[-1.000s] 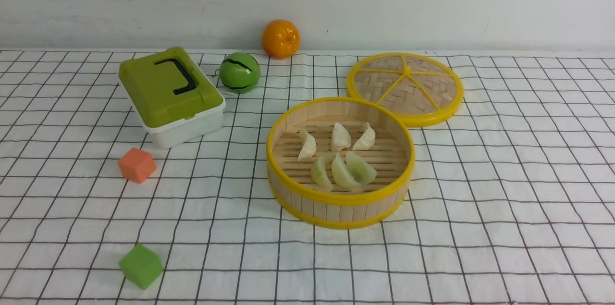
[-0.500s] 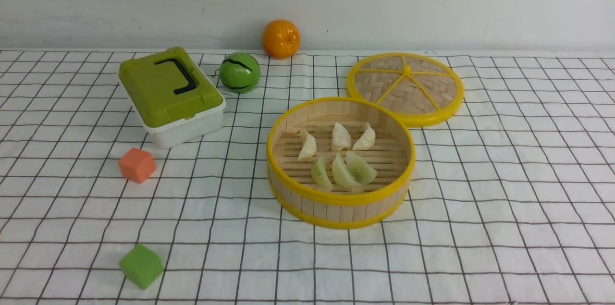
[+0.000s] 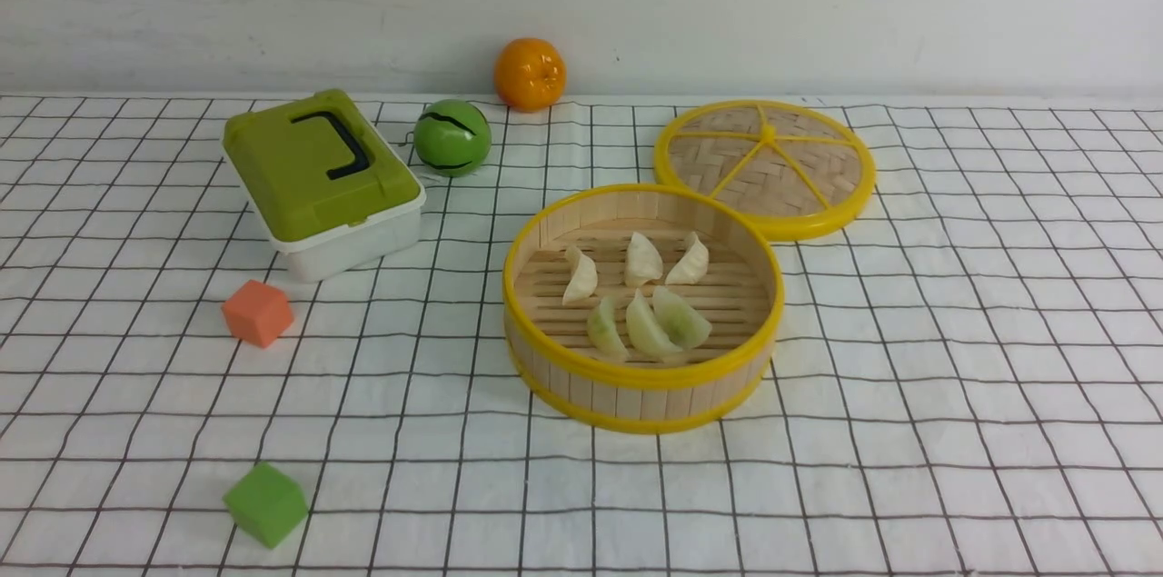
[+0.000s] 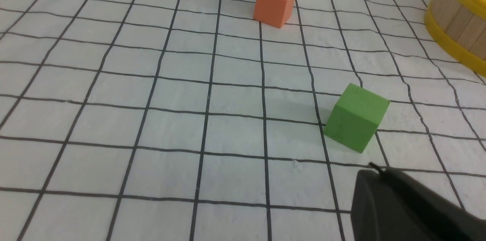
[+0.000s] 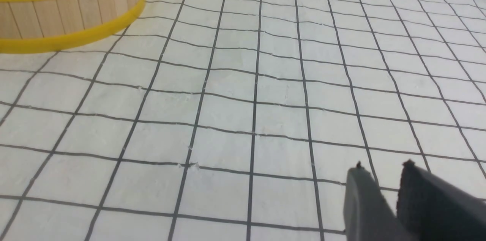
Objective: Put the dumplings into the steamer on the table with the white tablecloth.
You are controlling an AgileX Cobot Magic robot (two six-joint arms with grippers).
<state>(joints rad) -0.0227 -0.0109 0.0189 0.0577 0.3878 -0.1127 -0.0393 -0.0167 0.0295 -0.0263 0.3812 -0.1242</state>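
The bamboo steamer (image 3: 636, 374) with yellow rims stands mid-table on the white gridded tablecloth (image 3: 954, 377). Inside it lie several dumplings: three cream-white ones (image 3: 642, 259) at the back and three pale green ones (image 3: 650, 327) in front. Neither arm shows in the front view. My left gripper (image 4: 374, 169) is shut and empty, low over the cloth beside the green cube (image 4: 356, 117), with the steamer wall (image 4: 461, 13) farther off. My right gripper (image 5: 383, 165) hangs over bare cloth, its fingers a little apart with nothing between them, away from the steamer (image 5: 57, 17).
The flat woven lid (image 3: 765, 166) lies behind the steamer on the right. A green-lidded box (image 3: 323, 182), a green ball (image 3: 452, 137) and an orange (image 3: 530, 74) sit at the back left. An orange cube (image 3: 258, 312) and the green cube (image 3: 265, 504) lie front left.
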